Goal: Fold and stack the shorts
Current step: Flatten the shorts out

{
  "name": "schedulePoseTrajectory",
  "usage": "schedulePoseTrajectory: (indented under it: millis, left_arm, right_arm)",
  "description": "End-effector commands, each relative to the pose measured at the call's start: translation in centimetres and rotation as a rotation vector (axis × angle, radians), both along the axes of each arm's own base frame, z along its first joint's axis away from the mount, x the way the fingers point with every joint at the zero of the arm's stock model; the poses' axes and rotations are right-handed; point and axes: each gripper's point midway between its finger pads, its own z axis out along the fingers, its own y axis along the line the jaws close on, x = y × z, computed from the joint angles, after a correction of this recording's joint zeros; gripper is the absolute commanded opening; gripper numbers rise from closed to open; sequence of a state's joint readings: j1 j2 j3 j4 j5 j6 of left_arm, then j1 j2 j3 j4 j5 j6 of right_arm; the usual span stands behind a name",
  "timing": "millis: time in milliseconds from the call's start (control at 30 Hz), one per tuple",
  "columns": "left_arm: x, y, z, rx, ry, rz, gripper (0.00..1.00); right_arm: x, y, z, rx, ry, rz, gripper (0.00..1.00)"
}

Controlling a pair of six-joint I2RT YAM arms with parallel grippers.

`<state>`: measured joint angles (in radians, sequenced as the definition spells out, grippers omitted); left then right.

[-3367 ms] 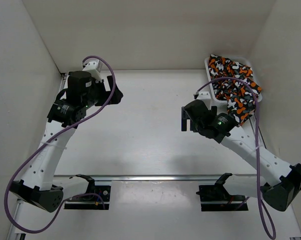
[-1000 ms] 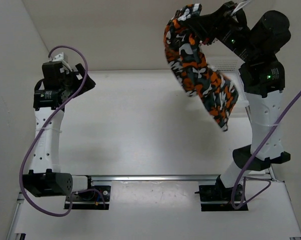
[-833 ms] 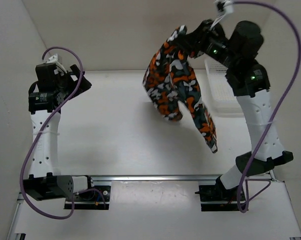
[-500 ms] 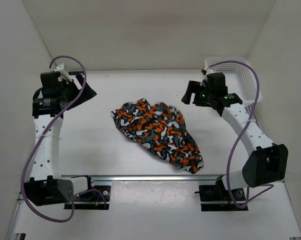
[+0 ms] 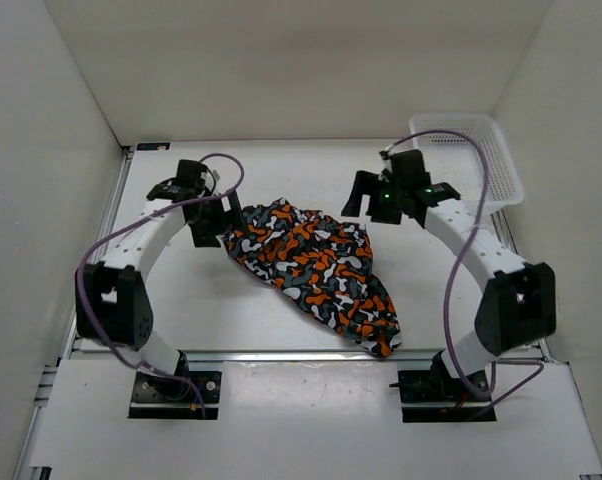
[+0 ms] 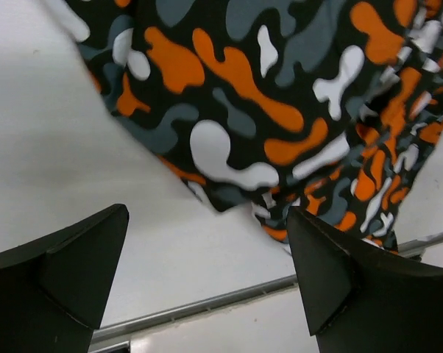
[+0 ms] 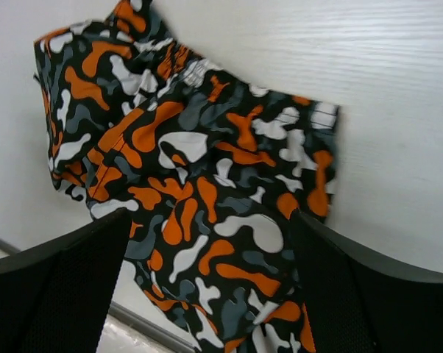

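Observation:
The camouflage shorts (image 5: 311, 265) lie crumpled in a loose heap on the middle of the white table, stretching from back left to front right. My left gripper (image 5: 217, 222) hovers at their left edge, open and holding nothing. In the left wrist view its gripper (image 6: 207, 213) frames a corner of the shorts (image 6: 243, 95) just beyond the fingertips. My right gripper (image 5: 365, 200) hangs open over the shorts' back right corner. In the right wrist view the shorts (image 7: 192, 169) spread below its gripper (image 7: 210, 215), apart from both fingers.
A white mesh basket (image 5: 481, 160) stands at the back right corner with nothing showing inside. A metal rail (image 5: 301, 353) runs along the table's near edge. White walls enclose the table at the left, back and right.
The right gripper swung the shorts from high at the back down to the table's middle, opened and let them drop. The left arm reached in to the shorts' left edge.

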<state>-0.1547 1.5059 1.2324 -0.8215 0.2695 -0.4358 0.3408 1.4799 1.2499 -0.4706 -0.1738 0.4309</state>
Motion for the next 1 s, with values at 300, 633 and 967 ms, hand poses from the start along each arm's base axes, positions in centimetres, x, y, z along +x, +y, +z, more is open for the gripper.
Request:
schedulePoseTrajectory:
  millis: [300,633,967]
  left_arm:
    - [5.8,-3.9,-6.4,0.007,0.118,-0.067,0.69]
    - [12.2,-3.7,2.7,-0.07,-0.07,-0.075,0.1]
    - [11.9,-4.3,25.0,-0.126,-0.534,-0.108,0.1]
  right_arm:
    - [6.0,10.9,-5.9,0.144,0.236,0.151,0.91]
    - [10.0,18.8,-3.3,0.287,0.255,0.268,0.0]
    - [10.5,14.0,20.5,0.372,-0.331,0.231,0.0]
